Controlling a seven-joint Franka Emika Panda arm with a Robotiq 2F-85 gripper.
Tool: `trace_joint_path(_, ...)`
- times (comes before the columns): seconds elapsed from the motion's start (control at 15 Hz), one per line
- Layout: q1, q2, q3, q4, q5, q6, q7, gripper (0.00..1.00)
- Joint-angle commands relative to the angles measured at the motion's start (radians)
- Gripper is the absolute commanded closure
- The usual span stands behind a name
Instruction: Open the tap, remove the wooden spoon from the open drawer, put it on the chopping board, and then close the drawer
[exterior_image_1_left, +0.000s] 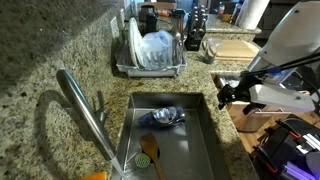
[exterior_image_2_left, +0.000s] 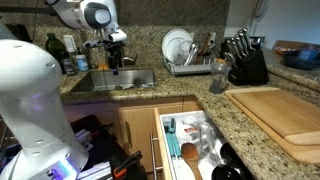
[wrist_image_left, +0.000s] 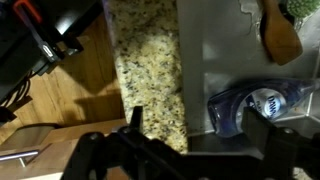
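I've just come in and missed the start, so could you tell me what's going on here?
The robot arm's gripper hangs open and empty over the edge of the sink, apart from the tap. The drawer stands open with utensils inside, and the chopping board on the counter holds no spoon yet.

The table (exterior_image_1_left: 50, 40) is showing speckled tan-and-brown granite. The tap (exterior_image_1_left: 85, 112) is gleaming brushed steel-grey. At two o'clock of the light-wood, whitish-lined drawer (exterior_image_2_left: 162, 140), the chopping board (exterior_image_2_left: 275, 115) is glowing pale tan. The broad-headed spoon (exterior_image_1_left: 149, 152) is looking orange-brown.
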Motion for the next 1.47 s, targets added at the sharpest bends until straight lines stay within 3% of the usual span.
trace_joint_path(0.0, -0.004, -0.039, 0.005, -0.028, 0.004, -0.003, 0.011, 0.00)
trace_joint_path(0.07, -0.004, -0.063, 0.005, -0.045, 0.004, -0.004, 0.020, 0.00)
trace_joint_path(0.2, -0.082, -0.067, 0.037, -0.045, -0.062, -0.041, 0.147, 0.00)
trace_joint_path(0.47, -0.156, -0.234, -0.011, -0.081, -0.122, -0.158, 0.298, 0.00)
trace_joint_path(0.67, -0.202, -0.328, -0.002, -0.066, -0.159, -0.321, 0.434, 0.00)
trace_joint_path(0.87, -0.202, -0.406, 0.016, -0.059, -0.154, -0.486, 0.594, 0.00)
trace_joint_path(0.93, -0.181, -0.339, -0.015, -0.042, -0.156, -0.415, 0.518, 0.00)
trace_joint_path(1.13, -0.180, -0.391, 0.000, -0.043, -0.157, -0.476, 0.586, 0.00)
trace_joint_path(1.33, -0.235, -0.402, -0.055, -0.067, -0.141, -0.409, 0.622, 0.00)
trace_joint_path(1.4, -0.268, -0.434, -0.089, -0.067, -0.163, -0.448, 0.630, 0.00)
